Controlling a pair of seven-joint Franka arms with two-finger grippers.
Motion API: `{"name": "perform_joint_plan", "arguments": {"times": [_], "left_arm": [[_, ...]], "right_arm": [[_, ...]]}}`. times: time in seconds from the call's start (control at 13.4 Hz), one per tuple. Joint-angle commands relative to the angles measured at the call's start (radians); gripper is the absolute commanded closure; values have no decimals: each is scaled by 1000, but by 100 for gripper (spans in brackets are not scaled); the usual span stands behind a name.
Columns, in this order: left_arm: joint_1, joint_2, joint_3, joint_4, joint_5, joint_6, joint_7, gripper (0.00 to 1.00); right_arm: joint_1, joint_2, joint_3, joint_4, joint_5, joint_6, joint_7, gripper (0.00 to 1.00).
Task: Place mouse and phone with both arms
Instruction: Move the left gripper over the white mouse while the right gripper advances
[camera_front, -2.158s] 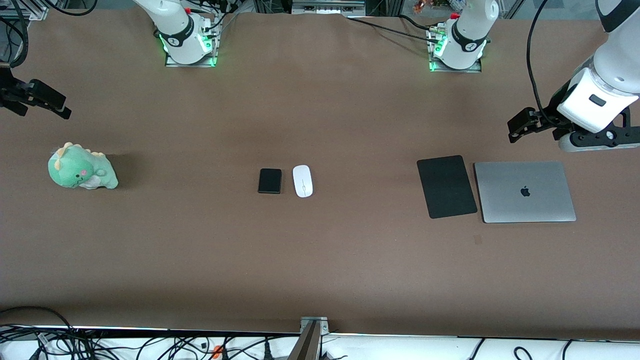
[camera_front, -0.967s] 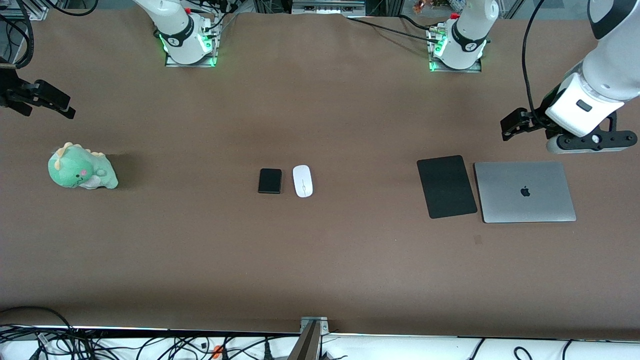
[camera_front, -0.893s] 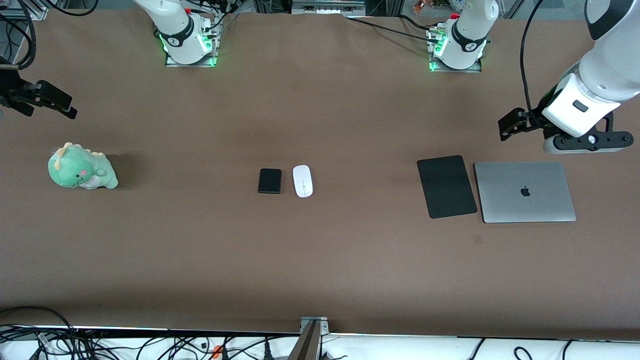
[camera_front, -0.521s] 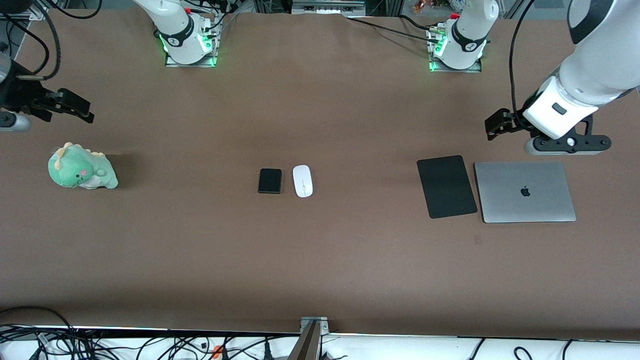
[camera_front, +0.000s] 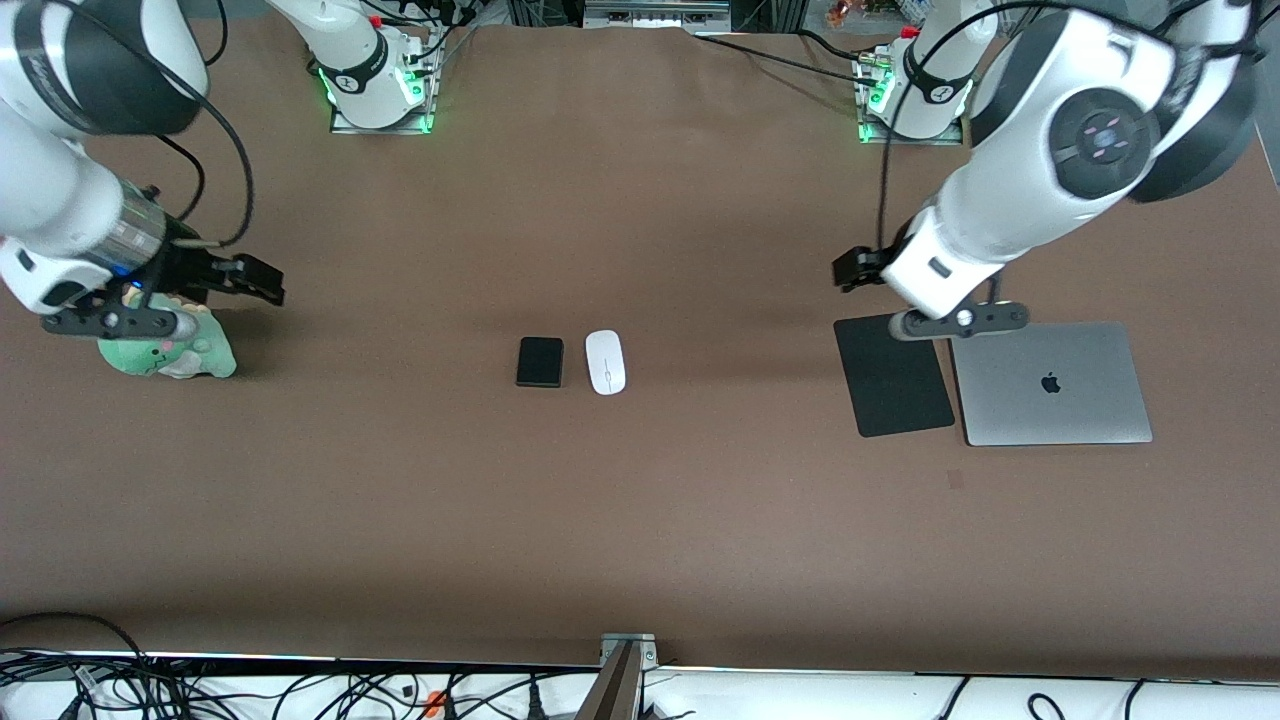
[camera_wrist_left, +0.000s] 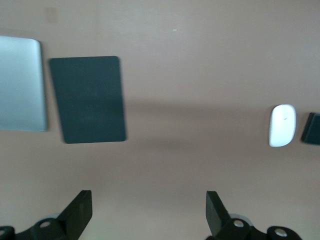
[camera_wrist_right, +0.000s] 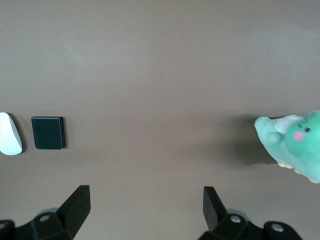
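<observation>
The white oval mouse (camera_front: 605, 362) and the small black phone (camera_front: 540, 361) lie side by side at the middle of the table, the phone toward the right arm's end. Both also show in the left wrist view, mouse (camera_wrist_left: 282, 125) and phone (camera_wrist_left: 311, 128), and in the right wrist view, mouse (camera_wrist_right: 9, 141) and phone (camera_wrist_right: 48, 132). My left gripper (camera_front: 853, 270) is open and empty, up over bare table beside the black mouse pad (camera_front: 892, 372). My right gripper (camera_front: 260, 282) is open and empty, up over bare table beside a green plush toy (camera_front: 170, 352).
A closed silver laptop (camera_front: 1049, 383) lies beside the mouse pad at the left arm's end. The green plush dinosaur sits at the right arm's end, partly under the right wrist. The arm bases (camera_front: 375, 85) stand along the table's back edge.
Both arms have swung in from the table's ends toward the middle. The left gripper has come beside the mouse pad, the right gripper past the plush toy. The mouse and phone have not moved.
</observation>
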Motion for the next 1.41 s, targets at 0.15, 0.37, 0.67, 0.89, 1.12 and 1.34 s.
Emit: {"name": "perform_joint_plan", "arguments": {"times": [0.15,0.37,0.67,0.89,1.12,1.34], "left_arm": [[-58,133,7,59,-43,134,-64,0],[-76,208,7,59,-119,268,-67,0],[-194,303,9,59,-106,446,-157,0],[-283,375,18,59,-106,546,-176,0],[-387,431,53,59,-49,609,-176,0],[-507,519,125,123,29,613,-176,0]], "right_arm": [[19,63,13,3,16,60,45,0],[19,88,13,3,16,82,53,0],[19,92,12,3,10,83,56,0],[19,97,12,3,10,89,56,0],[17,100,12,5,10,91,54,0],[16,103,12,5,10,97,54,0]]}}
